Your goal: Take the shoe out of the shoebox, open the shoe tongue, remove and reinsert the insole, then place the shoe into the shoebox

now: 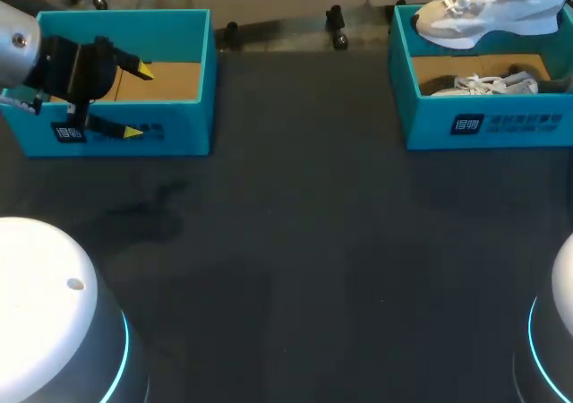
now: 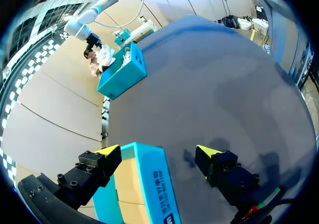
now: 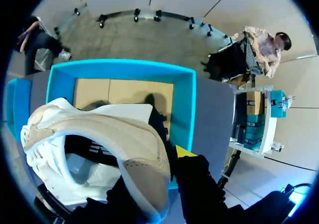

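Clamped on the heel of a white lace-up sneaker (image 3: pixel 99 134), the right gripper (image 3: pixel 157 171) holds it in the air over the open teal cardboard shoebox (image 3: pixel 119 64) at the right rear of the dark grey bench (image 1: pixel 295 242). A heel hold, I judge, leaves the laces and tongue free for the other arm to work on. Inside that shoebox a second pale sneaker (image 1: pixel 488 85) lies on the brown floor, close to the front wall. Across the bench, the left gripper (image 2: pixel 157 152) has its fingers apart and straddles the front wall of another teal box (image 2: pixel 149 184). One finger is over that box's brown cardboard floor and the other is outside, above the bench. It grips nothing, probably just parked.
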### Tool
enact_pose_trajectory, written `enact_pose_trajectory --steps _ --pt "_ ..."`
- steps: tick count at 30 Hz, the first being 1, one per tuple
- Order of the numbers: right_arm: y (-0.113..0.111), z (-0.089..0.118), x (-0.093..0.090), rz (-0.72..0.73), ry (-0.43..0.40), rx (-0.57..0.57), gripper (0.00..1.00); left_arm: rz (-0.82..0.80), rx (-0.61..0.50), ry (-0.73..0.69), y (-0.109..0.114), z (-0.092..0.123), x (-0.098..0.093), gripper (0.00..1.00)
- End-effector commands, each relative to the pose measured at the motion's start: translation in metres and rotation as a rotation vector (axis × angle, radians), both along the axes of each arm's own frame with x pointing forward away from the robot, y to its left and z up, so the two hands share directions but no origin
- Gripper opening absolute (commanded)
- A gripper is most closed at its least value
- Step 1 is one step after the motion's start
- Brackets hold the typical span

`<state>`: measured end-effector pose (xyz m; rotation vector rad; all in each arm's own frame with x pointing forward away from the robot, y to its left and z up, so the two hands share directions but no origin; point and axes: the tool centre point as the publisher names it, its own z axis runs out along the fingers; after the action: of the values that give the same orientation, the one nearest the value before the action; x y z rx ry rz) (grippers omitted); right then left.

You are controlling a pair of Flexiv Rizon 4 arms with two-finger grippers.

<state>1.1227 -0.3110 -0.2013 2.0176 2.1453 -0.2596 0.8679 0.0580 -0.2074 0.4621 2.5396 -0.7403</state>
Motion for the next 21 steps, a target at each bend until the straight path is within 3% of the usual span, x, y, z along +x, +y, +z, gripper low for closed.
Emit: enact_pose_trajectory --steps 1,15,21 --pt "0.0001 0.0015 -0.0022 0.002 -0.004 0.001 0.0 0.001 0.003 -0.001 0.0 0.0003 -0.0014 1.0" --pt "0.0001 0.0015 -0.0022 0.002 -0.004 0.001 0.0 0.001 0.003 -0.001 0.0 0.0003 -0.0014 1.0" --pt "-0.002 -0.0063 0.0011 -0.112 -0.03 -0.005 0.0 0.001 0.003 -0.001 0.0 0.0003 -0.0014 1.0"
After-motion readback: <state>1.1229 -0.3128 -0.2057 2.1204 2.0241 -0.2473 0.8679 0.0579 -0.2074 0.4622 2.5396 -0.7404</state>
